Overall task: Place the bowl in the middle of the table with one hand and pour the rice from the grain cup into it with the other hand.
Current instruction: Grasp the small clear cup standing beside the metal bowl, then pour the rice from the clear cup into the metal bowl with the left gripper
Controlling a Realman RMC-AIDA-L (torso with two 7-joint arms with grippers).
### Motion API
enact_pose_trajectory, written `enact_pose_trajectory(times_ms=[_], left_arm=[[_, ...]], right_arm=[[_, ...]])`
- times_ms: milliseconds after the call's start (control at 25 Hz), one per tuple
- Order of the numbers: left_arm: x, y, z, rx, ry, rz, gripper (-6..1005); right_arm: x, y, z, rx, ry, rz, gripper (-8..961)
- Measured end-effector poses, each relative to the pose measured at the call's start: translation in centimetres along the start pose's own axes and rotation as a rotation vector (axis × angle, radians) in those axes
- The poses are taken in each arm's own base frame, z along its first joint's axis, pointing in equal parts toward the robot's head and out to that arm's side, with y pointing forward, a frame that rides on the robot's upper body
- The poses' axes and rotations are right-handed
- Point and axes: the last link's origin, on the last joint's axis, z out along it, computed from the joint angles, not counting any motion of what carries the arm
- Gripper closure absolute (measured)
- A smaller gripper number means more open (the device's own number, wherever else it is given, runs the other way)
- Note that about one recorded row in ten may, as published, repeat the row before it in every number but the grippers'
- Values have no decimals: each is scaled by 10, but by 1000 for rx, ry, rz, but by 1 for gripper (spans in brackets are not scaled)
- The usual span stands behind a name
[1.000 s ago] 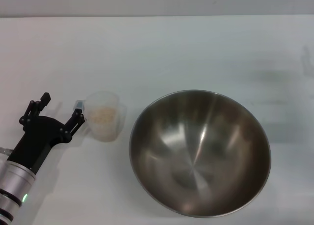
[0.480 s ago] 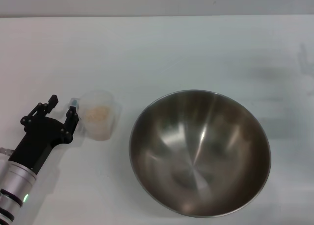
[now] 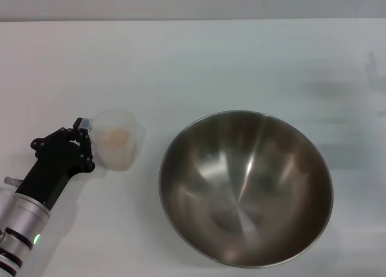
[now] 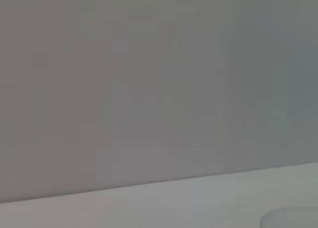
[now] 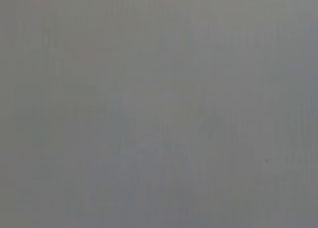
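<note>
Right, logging what I see from my end, fast.
Bowl: big steel bowl (image 3: 245, 188) sits on the table (image 3: 199, 66), right of centre in the head view, upright; I see nothing inside it but reflections; its near rim almost reaches the bottom edge of the head view.
Cup: small clear cup (image 3: 119, 138) is to the left of the bowl, near it but apart, with bare table between them.
Cup tilt: I cannot tell for sure whether it stands flat or is tipped; its wall is see-through and its outline is hard to trace against the white top.
Rice: pale rice (image 3: 114, 137) shows inside the cup as a beige patch; I cannot read how full the cup is.
Left gripper: left gripper (image 3: 79, 132) is at the cup's left side, fingers drawn narrow and clamped on the cup's handle; the handle itself is mostly hidden behind the black fingers.
Left arm: black and silver, runs down to the lower left corner and is cut off there.
Right gripper: I cannot find it in any view.
Left wrist camera: mostly flat grey, with a pale strip of table along one edge and a faint curved outline at one corner that I cannot identify.
Right wrist camera: plain grey, nothing I can make out.
</note>
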Motion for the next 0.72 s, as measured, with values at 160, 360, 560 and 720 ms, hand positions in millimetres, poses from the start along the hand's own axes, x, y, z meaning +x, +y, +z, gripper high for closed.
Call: enact_pose_trajectory(times_ms=[160,360,560,720], left_arm=[[0,0,0,-1,1,0,890],[7,4,7,-18,33,3,944],[36,7,16,-37,206,140,976],[62,19,19,-57,392,416,974]], right_arm=[[0,0,0,0,0,-1,435],[0,0,0,0,0,-1,435],[-1,1,2,-4,-5,-1,435],[-4,-1,4,-3,-18,-19,434]])
